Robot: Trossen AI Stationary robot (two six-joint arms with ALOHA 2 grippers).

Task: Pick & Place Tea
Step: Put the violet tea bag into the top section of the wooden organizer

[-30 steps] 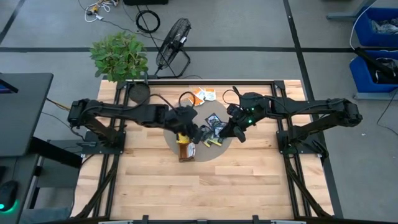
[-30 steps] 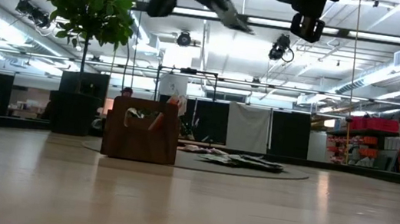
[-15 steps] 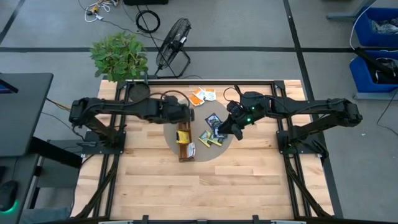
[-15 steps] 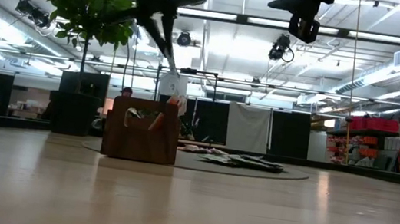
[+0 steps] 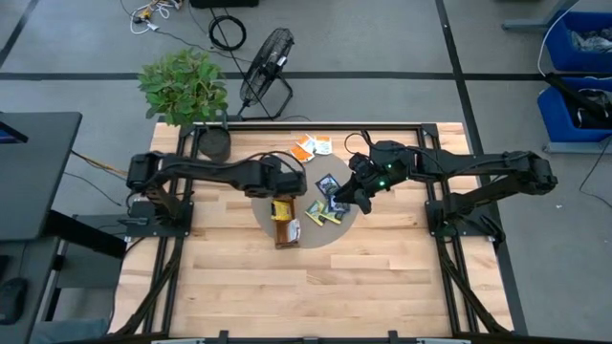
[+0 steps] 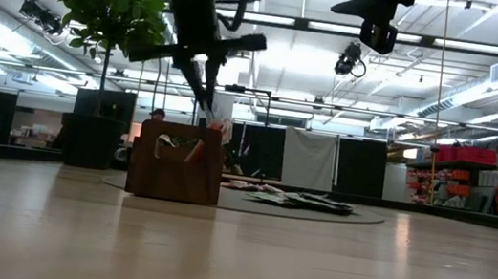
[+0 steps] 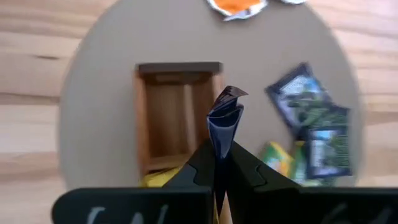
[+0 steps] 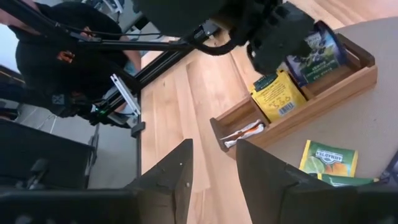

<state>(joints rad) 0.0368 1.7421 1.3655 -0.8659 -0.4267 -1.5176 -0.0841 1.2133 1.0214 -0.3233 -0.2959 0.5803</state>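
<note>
Our left gripper (image 7: 219, 163) is clenching a dark blue tea sachet (image 7: 224, 121) by its lower edge, and we are holding it upright just above the wooden tray (image 5: 283, 219), over the tray's empty far compartment (image 7: 171, 118). Inside the tray we are seeing a yellow sachet (image 8: 277, 93) in the middle part and a pale one (image 8: 244, 133) at the near end. Our right gripper (image 8: 213, 163) is hanging in the air with its fingers parted and nothing between them, above the loose sachets (image 5: 327, 201) that are lying on the round grey mat (image 5: 346, 225) beside the tray. Three orange-and-white sachets (image 5: 312, 147) are resting at the far edge of the table (image 5: 382, 287).
</note>
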